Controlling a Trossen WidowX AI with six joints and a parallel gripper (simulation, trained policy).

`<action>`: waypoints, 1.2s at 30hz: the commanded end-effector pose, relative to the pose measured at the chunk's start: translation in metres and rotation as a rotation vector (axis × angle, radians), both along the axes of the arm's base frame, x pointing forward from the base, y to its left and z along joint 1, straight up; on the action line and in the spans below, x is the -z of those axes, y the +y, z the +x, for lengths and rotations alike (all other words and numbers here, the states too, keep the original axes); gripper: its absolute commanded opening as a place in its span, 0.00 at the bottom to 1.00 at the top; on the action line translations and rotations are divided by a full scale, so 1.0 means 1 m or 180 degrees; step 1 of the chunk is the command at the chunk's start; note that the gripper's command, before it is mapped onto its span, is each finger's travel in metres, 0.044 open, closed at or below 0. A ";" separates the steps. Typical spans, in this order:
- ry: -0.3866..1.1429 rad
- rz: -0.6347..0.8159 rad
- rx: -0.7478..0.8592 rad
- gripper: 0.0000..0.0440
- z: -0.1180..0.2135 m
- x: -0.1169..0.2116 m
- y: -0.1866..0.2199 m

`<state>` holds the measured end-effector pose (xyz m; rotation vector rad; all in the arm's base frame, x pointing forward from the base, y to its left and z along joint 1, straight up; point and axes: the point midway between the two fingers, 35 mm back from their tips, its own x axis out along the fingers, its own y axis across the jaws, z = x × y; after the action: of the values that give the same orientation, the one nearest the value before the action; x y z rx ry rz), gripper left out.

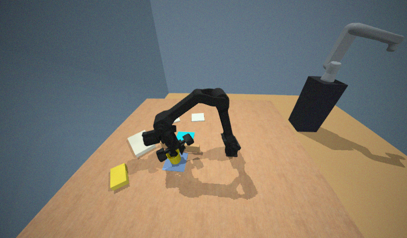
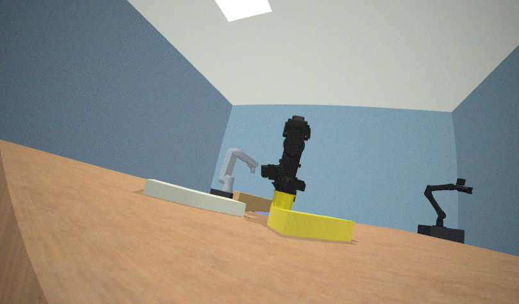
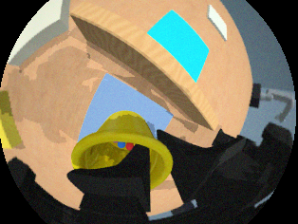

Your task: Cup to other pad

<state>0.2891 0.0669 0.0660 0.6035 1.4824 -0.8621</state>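
The black end effector [image 1: 178, 151] [image 2: 285, 192] [image 3: 152, 133] is clamped on the wall of the yellow round cup [image 1: 174, 160] [image 2: 282, 201] [image 3: 127, 124], one finger inside, at the blue flat pad [image 1: 178, 168] [image 3: 105, 102].

Top high, exterior low; both apparently face arm.

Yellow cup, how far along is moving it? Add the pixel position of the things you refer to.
No part of the move looks done: the yellow cup [image 1: 174, 159] [image 2: 282, 200] [image 3: 124, 124] is at the blue pad [image 1: 179, 167] [image 3: 102, 100]. In hand: one jaw reaches inside its rim. Left: carrying, setting down on the cyan pad [image 1: 185, 135] [image 3: 182, 45], release.
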 end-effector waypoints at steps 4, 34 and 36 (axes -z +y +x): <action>-0.0034 -0.0008 -0.0016 0.00 -0.001 -0.006 -0.005; -0.0638 0.0138 0.0740 0.01 0.017 -0.079 -0.057; -0.0688 0.0136 0.0789 0.01 0.019 -0.081 -0.063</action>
<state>0.3051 0.0098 0.1437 0.8767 1.2715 -0.9267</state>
